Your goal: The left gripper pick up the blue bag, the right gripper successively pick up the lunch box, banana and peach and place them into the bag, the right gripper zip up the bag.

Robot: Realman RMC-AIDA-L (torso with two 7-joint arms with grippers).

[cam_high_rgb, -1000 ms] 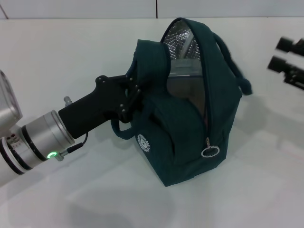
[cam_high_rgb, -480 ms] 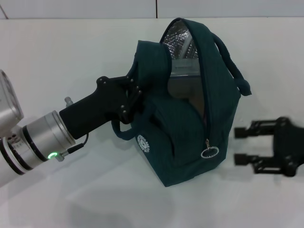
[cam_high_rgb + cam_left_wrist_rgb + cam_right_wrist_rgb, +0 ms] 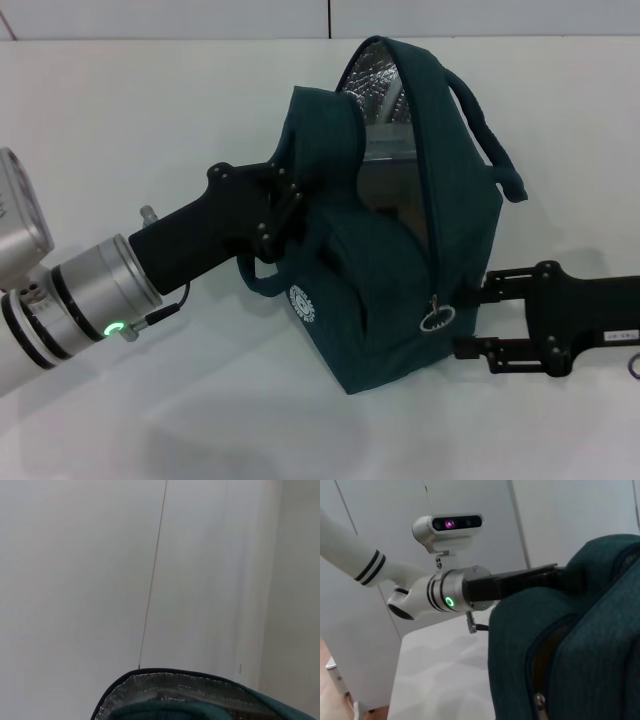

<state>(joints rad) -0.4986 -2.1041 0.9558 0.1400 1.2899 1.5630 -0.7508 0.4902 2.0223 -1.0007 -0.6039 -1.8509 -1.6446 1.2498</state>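
While the left gripper (image 3: 285,205) stays clamped on the dark teal fabric bag's (image 3: 400,250) side to steady it upright on the white table (image 3: 150,120), the right gripper (image 3: 468,320), fingers apart, flanks the silver ring zipper pull (image 3: 437,320).

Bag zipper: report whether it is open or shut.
Open. The blue bag gapes along its top, showing silver lining inside, and the zipper pull hangs low at the front end. The right gripper is beside it.
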